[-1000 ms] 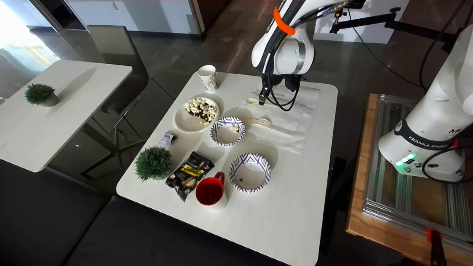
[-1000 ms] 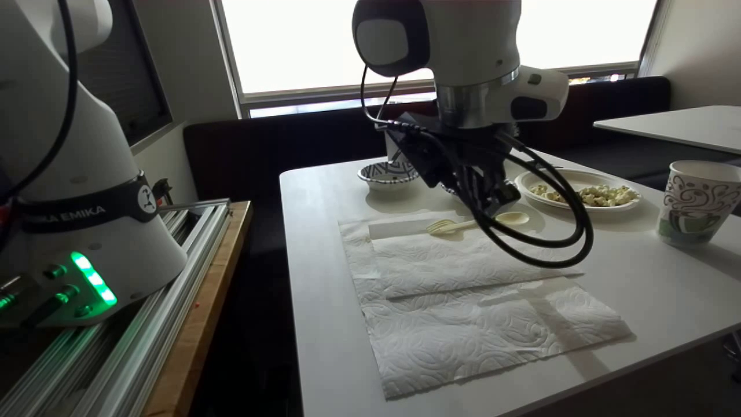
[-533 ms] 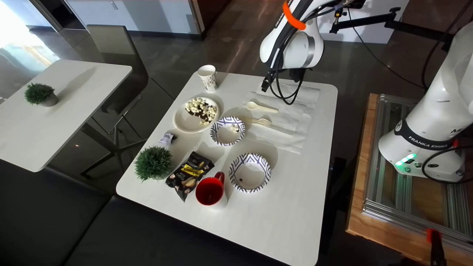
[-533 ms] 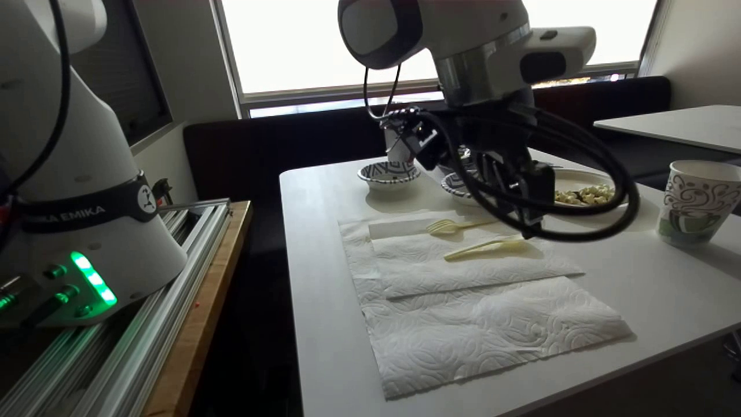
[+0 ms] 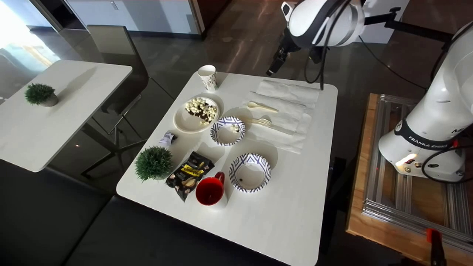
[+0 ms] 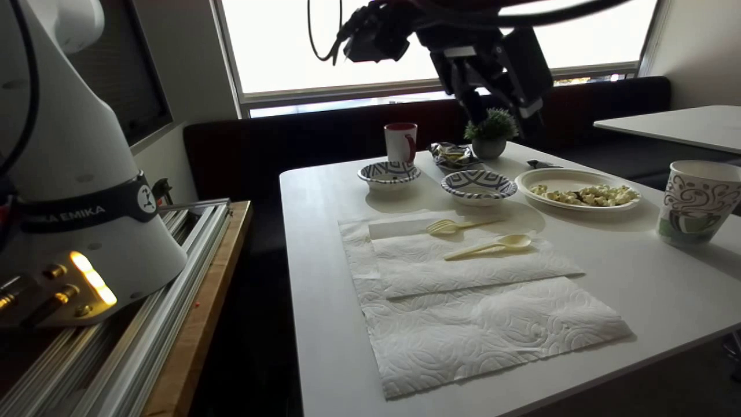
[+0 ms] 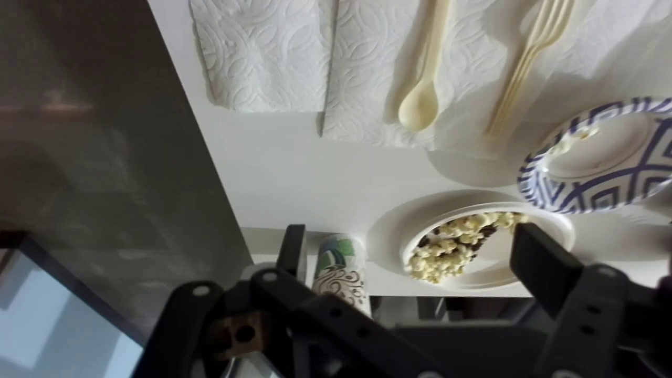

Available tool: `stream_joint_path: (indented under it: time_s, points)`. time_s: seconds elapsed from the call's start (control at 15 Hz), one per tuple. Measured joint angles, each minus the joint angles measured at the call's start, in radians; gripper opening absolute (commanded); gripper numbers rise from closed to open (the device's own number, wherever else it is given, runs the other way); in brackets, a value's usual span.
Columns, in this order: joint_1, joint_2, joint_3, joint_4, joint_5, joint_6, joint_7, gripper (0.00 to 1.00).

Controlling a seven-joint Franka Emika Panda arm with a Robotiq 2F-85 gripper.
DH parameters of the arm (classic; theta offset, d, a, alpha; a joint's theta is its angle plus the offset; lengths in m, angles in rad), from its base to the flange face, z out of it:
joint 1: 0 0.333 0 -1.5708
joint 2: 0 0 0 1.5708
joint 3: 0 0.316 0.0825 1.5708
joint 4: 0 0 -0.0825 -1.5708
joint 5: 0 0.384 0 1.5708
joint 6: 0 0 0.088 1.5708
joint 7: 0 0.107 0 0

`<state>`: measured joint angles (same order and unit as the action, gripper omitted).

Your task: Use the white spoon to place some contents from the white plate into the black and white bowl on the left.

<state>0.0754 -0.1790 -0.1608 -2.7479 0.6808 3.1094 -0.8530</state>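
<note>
The pale, off-white spoon (image 5: 261,107) lies flat on the paper towels, its handle parallel to the fork. Popcorn pieces with dark bits, the contents (image 7: 446,249), cover part of the white plate (image 5: 186,121). Two bowls share a dark-and-white pattern. Beside the plate, the patterned bowl (image 5: 228,142) has a few popcorn pieces inside; the patterned bowl by the mug (image 5: 250,187) has one dark speck. Which of them is the left bowl I cannot tell. High above the table, my gripper (image 7: 412,236) is open in the wrist view, nothing between its wide-spread fingers.
A fork (image 6: 457,226) rests on the paper towels (image 6: 480,336). The paper cup (image 5: 208,79) stands near a table corner behind the plate. A red-lined mug (image 5: 210,192), a snack bag (image 5: 190,173), a small packet (image 5: 168,138) and a potted plant (image 5: 154,163) line the far side.
The gripper has opened and let go of the spoon, which now lies on the towels. The arm has risen and drawn back from the table. The base light turned from green to yellow-white.
</note>
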Motion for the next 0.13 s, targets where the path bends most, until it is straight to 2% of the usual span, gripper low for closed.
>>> stream_joint_path:
  time_s: [0.13]
  points:
    - [-0.013,-0.07,0.019,-0.065,-0.039,-0.016,-0.004,1.0]
